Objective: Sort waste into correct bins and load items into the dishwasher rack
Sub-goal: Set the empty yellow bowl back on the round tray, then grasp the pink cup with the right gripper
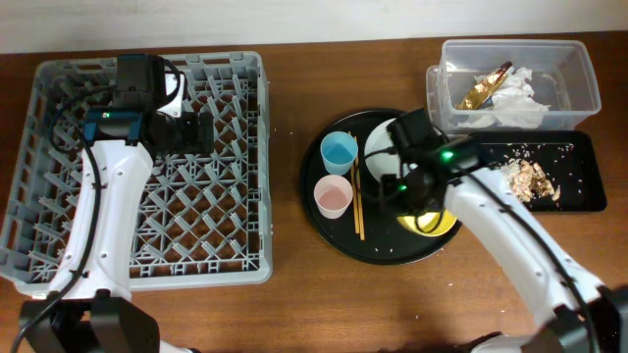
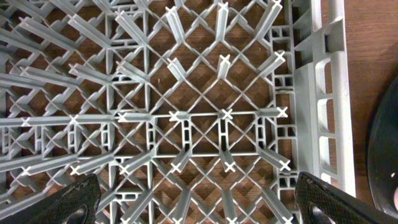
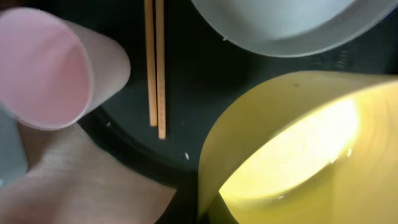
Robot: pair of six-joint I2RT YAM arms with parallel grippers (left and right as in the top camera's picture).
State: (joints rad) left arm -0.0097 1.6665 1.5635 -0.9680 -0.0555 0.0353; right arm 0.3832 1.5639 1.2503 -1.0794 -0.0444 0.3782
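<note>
Plainly the yellow bowl (image 1: 439, 225) sits on the round black tray (image 1: 378, 251) toward the desk's (image 1: 294, 304) right, directly beneath the right fingers (image 1: 420, 201), which are shut, while the left fingers (image 2: 71, 199) hang wide apart over the grey rack (image 1: 257, 196), well away leftward.

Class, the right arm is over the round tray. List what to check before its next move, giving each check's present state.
1. Left pincer open and empty: ok.
2. Rack has free pegs: ok.
3. Right pincer's hold on the bowl: cannot tell; its fingers are shut.
4. Napkins and wrapper in the tub: ok.
5. Scraps in the black tray: ok.
6. Blue cup, pink cup, chopsticks and plate loaded: not ok; all on the round tray.
</note>
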